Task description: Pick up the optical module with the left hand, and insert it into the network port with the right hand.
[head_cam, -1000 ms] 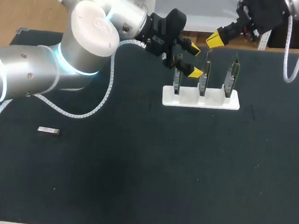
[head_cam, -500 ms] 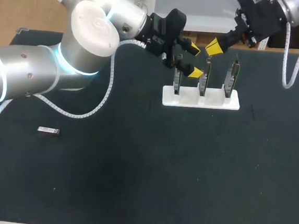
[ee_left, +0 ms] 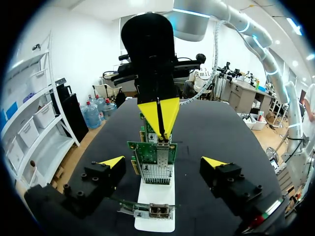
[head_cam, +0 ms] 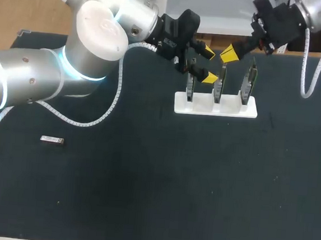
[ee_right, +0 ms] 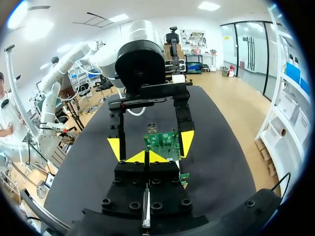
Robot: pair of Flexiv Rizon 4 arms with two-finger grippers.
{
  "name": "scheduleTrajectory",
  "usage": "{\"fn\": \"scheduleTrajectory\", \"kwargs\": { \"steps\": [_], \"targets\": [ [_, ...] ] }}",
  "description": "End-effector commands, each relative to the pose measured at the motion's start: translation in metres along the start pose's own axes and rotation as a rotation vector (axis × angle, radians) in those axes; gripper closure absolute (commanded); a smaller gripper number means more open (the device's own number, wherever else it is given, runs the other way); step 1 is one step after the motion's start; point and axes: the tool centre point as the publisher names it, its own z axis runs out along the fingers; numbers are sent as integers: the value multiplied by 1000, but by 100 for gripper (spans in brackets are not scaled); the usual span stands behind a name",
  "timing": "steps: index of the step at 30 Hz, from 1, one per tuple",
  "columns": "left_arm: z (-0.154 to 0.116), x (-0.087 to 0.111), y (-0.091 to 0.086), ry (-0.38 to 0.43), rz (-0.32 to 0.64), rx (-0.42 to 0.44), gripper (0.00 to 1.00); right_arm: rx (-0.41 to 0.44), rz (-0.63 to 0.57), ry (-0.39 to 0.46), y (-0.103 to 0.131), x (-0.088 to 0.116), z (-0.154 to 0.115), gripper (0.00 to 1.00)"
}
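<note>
The optical module lies flat on the dark tabletop, out toward our left side and well apart from both sets of fingers. Nothing touches it, and neither wrist view shows it.

Our left arm reaches across to the far middle of the tabletop. There the left fingers stand wide apart with nothing between them in contact. They hover at the left end of a white rack, which holds three green network cards upright in a row. From the left wrist, the row runs straight ahead in the gap between the two yellow tips. The nearest card sits low under the fingers. The next one faces us with its metal network port in plain sight.

Our right arm comes in from the far right corner. The right fingers are pressed together, tip against tip, forming one yellow wedge with nothing held. They hang just above the middle card, near its top edge. We cannot tell whether they touch it. The right wrist view shows the closed tips with a card just ahead of them and the spread left fingers beyond it.
</note>
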Motion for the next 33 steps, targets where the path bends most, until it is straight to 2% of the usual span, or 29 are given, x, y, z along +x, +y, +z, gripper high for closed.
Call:
{"fn": "scheduleTrajectory", "kwargs": {
  "steps": [1,7,19,22,29,33],
  "targets": [
    [0,-1,2,6,-2,4,0,-3,8,-8,-3,11,5,100],
    [0,-1,2,6,-2,4,0,-2,27,-13,-2,16,7,100],
    [0,-1,2,6,-2,4,0,62,-72,-71,8,-20,-23,100],
    [0,-1,2,6,-2,4,0,76,-90,-84,10,-23,-34,100],
    [0,-1,2,6,-2,4,0,92,-86,-61,11,-3,-67,100],
    [0,-1,2,6,-2,4,0,88,-76,-84,11,12,-86,100]
  ]
}}
